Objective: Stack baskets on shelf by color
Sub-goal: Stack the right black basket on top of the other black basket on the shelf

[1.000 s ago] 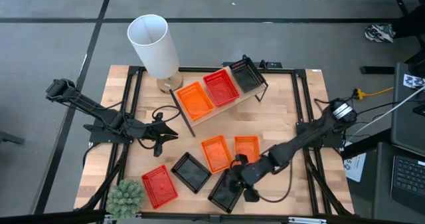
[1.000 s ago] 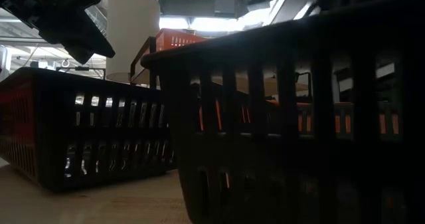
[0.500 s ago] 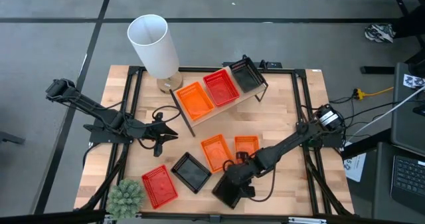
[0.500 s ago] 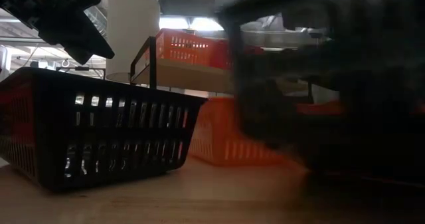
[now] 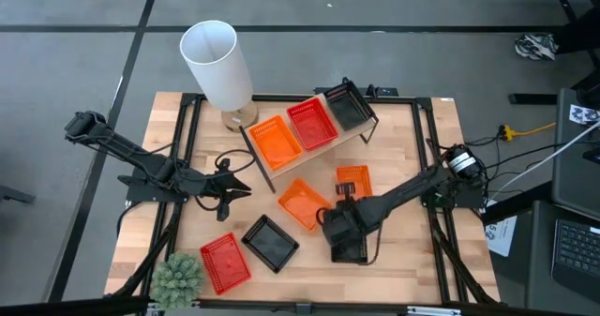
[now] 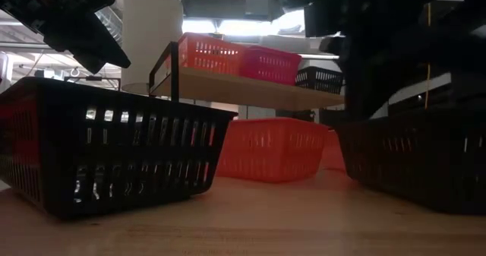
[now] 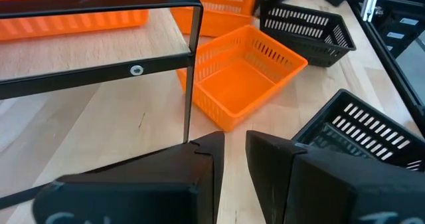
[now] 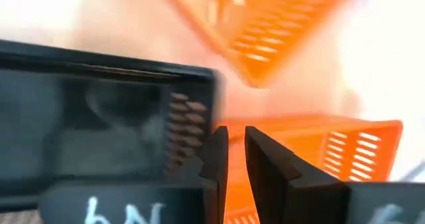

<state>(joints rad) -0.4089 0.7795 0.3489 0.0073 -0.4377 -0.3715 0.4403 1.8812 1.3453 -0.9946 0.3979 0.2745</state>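
The right gripper (image 5: 339,230) sits over the near middle of the tabletop (image 5: 412,166), its fingers (image 8: 219,159) nearly closed beside a black basket (image 5: 349,244). In the right wrist view that basket's wall stands left of the two fingertips, the basket's body lying off to one side of them. The basket looks close to the tabletop; whether it rests there cannot be told.

The shelf (image 5: 281,162) lies ahead of these fingers, toward the far side, with an orange basket (image 5: 304,203) and another orange basket (image 5: 352,182) between. The shelf's black basket (image 5: 346,106) is at its right end, so the one beside the fingers probably goes there, long axis matched.

The left gripper (image 5: 239,187) waits left of the shelf, fingers (image 7: 272,161) slightly spread, holding nothing.
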